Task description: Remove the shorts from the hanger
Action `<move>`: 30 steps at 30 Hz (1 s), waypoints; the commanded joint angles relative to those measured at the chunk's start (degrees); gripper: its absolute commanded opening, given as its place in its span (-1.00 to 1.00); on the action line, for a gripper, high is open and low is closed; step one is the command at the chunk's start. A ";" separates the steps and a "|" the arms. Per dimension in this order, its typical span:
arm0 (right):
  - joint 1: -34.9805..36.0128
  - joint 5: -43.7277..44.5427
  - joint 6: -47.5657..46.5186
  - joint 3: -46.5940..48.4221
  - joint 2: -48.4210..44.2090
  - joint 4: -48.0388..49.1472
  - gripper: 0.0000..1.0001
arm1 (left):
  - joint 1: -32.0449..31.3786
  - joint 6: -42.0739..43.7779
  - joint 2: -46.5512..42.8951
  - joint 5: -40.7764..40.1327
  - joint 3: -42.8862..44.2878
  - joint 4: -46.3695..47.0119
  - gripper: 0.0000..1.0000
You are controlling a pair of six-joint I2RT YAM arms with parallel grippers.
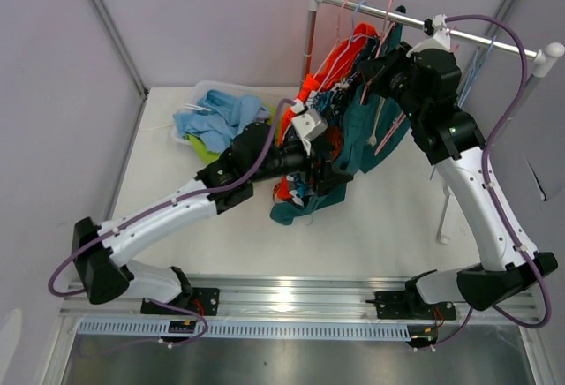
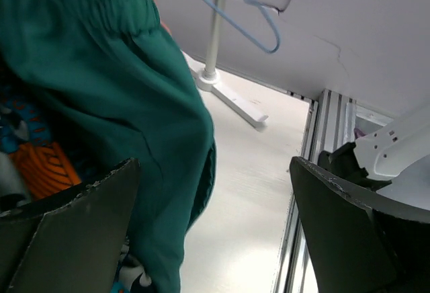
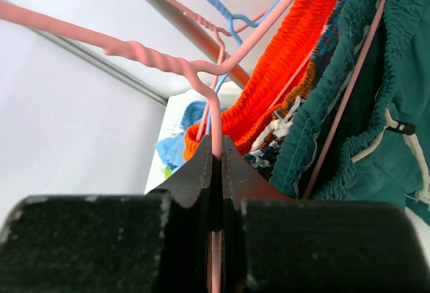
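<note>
Plainly, the shorts are soft, light cloth. The teal shorts (image 1: 371, 129) are draped in loose folds below the rail (image 1: 494, 42), bunched against the orange shorts (image 3: 282, 71) and the printed shorts (image 1: 331, 124), and their lower folds appear to reach the table (image 1: 371, 235). Blue shorts (image 1: 216, 111) and lime shorts (image 1: 201, 147) are heaped in a bin (image 1: 205, 87) at the far left. The right hand (image 3: 216, 165) is pinched tight on the thin wire of a pink hanger (image 3: 161, 56) just below its twisted neck, so the hanger is judged to be steadied. The left hand (image 2: 211, 172) is spread wide, low beside the teal cloth, with nothing gripped. Such fabric is expected to slump and stretch rather than slide as one piece, and the gathered elastic waistband is likely to snag on the wire. A hold is best taken on a thick fold near the waistband or on the hanging leg, with enough cloth gathered that it cannot slip out.
</note>
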 commanded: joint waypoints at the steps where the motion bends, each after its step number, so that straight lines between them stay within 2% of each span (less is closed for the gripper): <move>1: 0.62 0.27 1.10 4.02 -4.38 4.13 -1.00 | -1.46 -0.08 3.91 2.44 2.69 6.65 0.99; 4: 0.62 0.35 1.18 3.94 -5.17 4.04 -1.00 | -1.81 -0.60 7.25 1.73 4.62 6.91 0.96; 7: 0.62 0.62 1.01 3.85 -5.61 3.42 -1.00 | -1.90 -0.86 8.93 0.33 4.89 7.88 0.64; 8: 0.62 0.70 1.01 3.59 -5.88 3.25 -1.00 | -1.90 -0.95 9.55 -0.28 4.81 8.58 0.31; 9: 0.62 0.97 1.01 3.24 -6.14 3.25 -1.00 | -1.90 -1.39 9.73 -1.07 4.89 8.76 0.05; 10: 0.62 0.97 1.10 2.89 -6.58 3.25 -1.00 | -1.90 -1.48 9.90 -1.69 4.81 9.02 -0.47; 11: 0.53 1.23 1.10 2.53 -6.76 3.16 -1.00 | -1.90 -1.57 9.90 -2.48 4.72 9.20 -0.86; 12: 0.44 1.67 1.18 2.01 -7.02 3.07 -1.00 | -1.90 -1.83 9.73 -3.18 4.63 9.20 -1.00; 14: 0.27 1.93 1.18 1.74 -7.55 2.98 -1.00 | -2.51 -1.66 8.68 -3.54 3.05 9.81 -1.00; 18: -2.28 1.67 1.54 2.09 -7.11 2.28 -1.00 | -6.37 -0.43 1.05 -8.19 -3.10 8.94 -1.00; 19: -2.89 1.41 1.62 2.53 -6.94 2.28 -1.00 | -9.25 -0.08 -0.97 -9.16 -8.15 8.85 -1.00; 22: -5.97 0.18 1.89 3.84 -6.06 1.67 -1.00 | -14.27 0.01 -8.60 -11.19 -13.46 9.02 -1.00; 23: -6.67 -0.34 1.80 4.89 -5.88 1.49 -1.00 | -17.33 -0.42 -10.21 -11.54 -19.13 9.63 -1.00; 25: -8.77 -1.75 1.97 6.47 -4.83 0.79 -1.00 | -20.77 -3.05 -14.15 -13.29 -23.90 10.77 -1.00; 27: -9.92 -2.55 2.24 7.01 -4.48 0.17 -1.00 | -21.93 -5.42 -15.84 -14.61 -28.49 11.13 -1.00; 30: -10.45 -2.81 2.85 6.58 -4.91 0.69 -1.00 | -22.29 -5.88 -17.16 -14.89 -30.96 12.36 -1.00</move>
